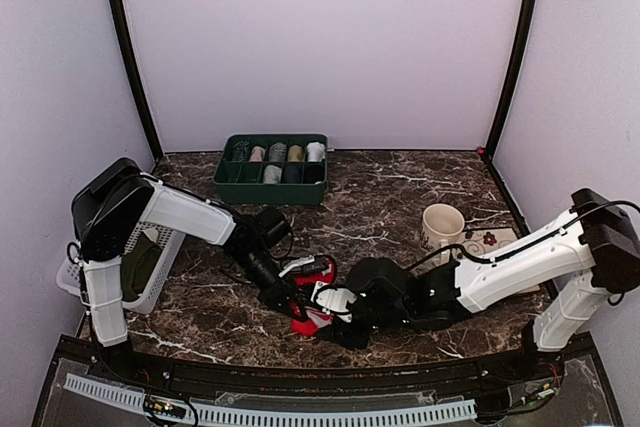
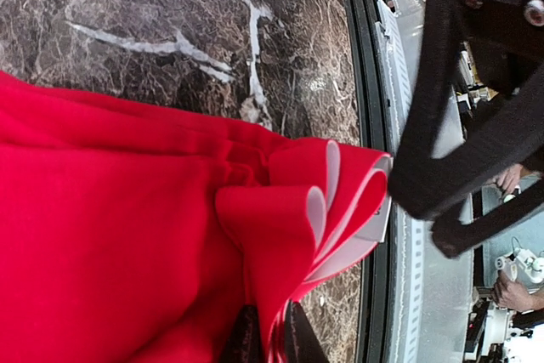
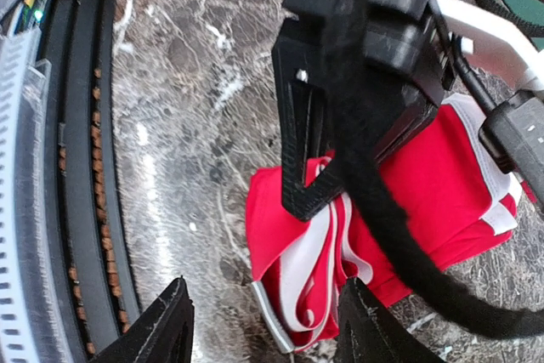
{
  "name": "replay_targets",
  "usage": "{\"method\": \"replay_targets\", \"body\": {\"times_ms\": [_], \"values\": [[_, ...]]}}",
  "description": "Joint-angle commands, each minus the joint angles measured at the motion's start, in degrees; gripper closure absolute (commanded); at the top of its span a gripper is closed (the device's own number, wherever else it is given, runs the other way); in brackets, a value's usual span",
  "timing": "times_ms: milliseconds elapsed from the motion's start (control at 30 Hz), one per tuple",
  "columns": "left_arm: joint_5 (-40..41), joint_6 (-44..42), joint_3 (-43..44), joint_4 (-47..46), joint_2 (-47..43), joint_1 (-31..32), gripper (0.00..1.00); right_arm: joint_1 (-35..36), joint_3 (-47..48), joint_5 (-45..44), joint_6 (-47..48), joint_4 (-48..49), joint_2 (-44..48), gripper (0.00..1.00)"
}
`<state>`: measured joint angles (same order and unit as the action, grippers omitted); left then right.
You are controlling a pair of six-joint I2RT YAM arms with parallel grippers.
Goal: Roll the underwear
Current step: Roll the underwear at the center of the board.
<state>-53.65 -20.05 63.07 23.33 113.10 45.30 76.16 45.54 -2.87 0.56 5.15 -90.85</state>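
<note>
Evidently the roll is only begun: the underwear [image 1: 308, 321] lies on the marble bench [image 1: 400, 192] close to its near edge, right between the two arms, gathered into a loose bundle rather than a tight cylinder. The left jaws are clenched on the red cloth. In the left wrist view the dark fingertips [image 2: 244, 339] pinch a pleat of it, and beyond them the layers curl over one another with the white trim [image 2: 317, 214] showing at their edges. That grip looks meant to anchor the bundle so its turns do not spring apart. The right jaws stand released, their fingertips [image 3: 174, 329] well apart with nothing clamped. They hover just beside the open end of the bundle, where the white waistband [image 3: 299, 282] loops out, probably to take a hold there or tuck it in. The loose end seems the weak point: if the left grip eased before the right one closed, the layers would likely unfurl. The green tray [image 1: 270, 169] of rolled garments sits well apart at the far side of the bench, a likely model for the finished shape.
</note>
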Motion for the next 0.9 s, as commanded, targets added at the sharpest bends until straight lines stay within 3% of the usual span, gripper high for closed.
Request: {"method": "replay_targets", "body": {"times_ms": [0,267,500,700,867], "values": [[-1.67,0.27,1.1,3.41,1.01,-0.51,0.99,0.41,0.57,-2.69,4.12,3.58,-2.12,0.43],[-1.69,-0.09,1.45,3.73,1.42,-0.74,0.98,0.17,-1.72,-3.64,5.02,6.38,-4.68,0.46],[-1.1,-0.44,1.36,3.67,1.27,-1.15,0.94,-2.16,-1.95,0.25,3.2,7.54,-6.95,0.79],[0.19,0.23,0.27,2.11,-1.72,-2.89,0.75,-5.43,-1.33,7.37,0.83,6.08,-7.68,0.99],[2.83,2.92,-3.81,-2.86,-10.08,-6.72,0.58,-7.69,1.06,15.52,-3.04,4.74,-9.74,1.0]]}}
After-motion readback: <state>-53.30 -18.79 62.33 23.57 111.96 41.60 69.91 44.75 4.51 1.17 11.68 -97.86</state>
